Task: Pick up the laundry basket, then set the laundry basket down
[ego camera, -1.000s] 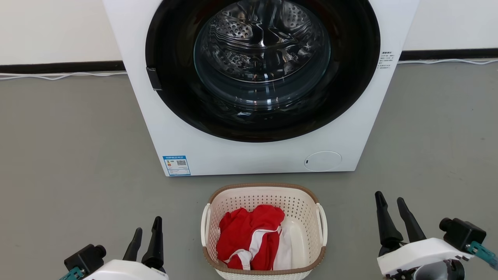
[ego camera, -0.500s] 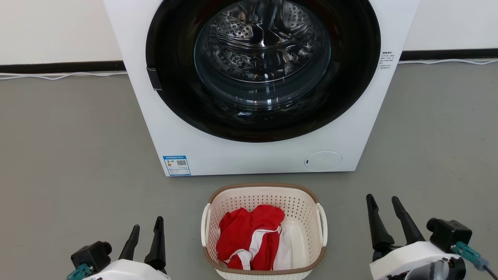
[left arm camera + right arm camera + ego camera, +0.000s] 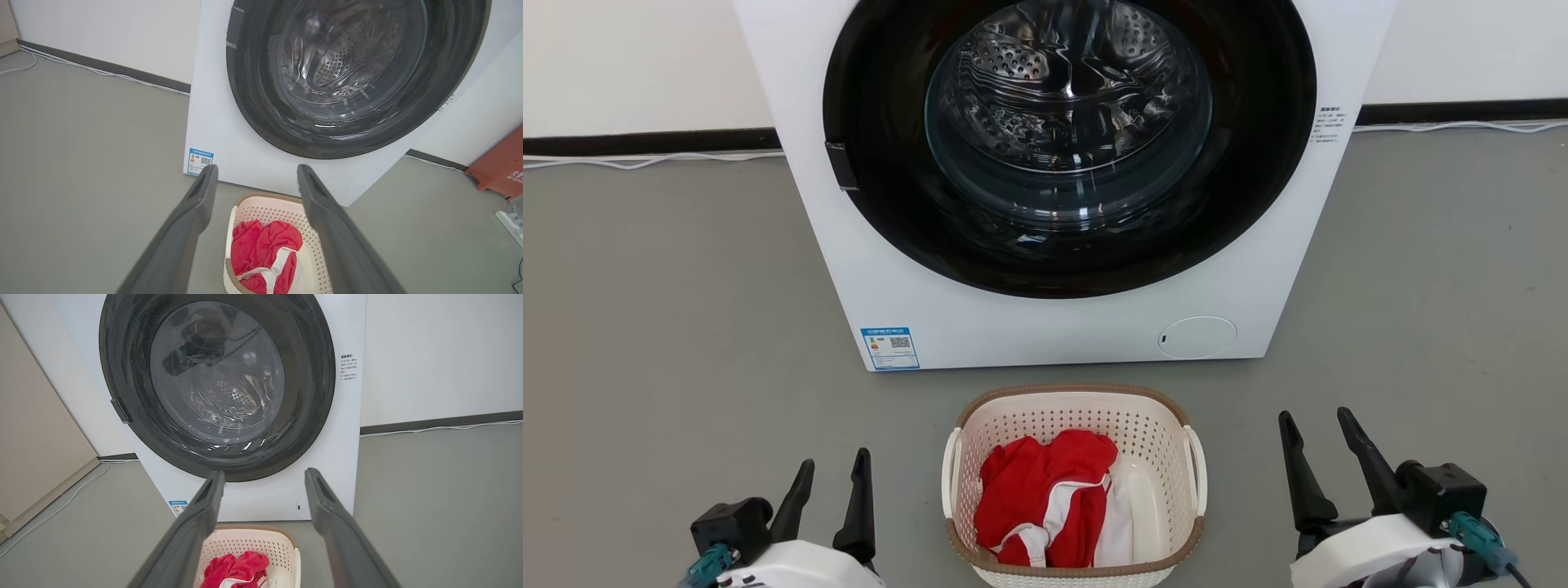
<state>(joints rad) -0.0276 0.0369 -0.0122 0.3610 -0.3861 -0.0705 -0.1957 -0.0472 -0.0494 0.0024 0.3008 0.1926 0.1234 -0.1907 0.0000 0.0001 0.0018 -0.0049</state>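
I think the lift could go wrong if one finger misses its thin side handle: then the laundry basket [image 3: 1062, 418] would tilt and the red cloth [image 3: 1045, 490] could slide out. The basket stands on the grey floor [image 3: 670, 327] just before the washing machine [image 3: 1029, 335], between the left gripper [image 3: 834, 459] and the right gripper [image 3: 1315, 413], apart from both; each is spread and empty. It opens upward, and its long axis runs from left to right before the machine

Grey floor [image 3: 670, 327]: laundry basket [image 3: 1054, 420], washing machine [image 3: 1029, 327]
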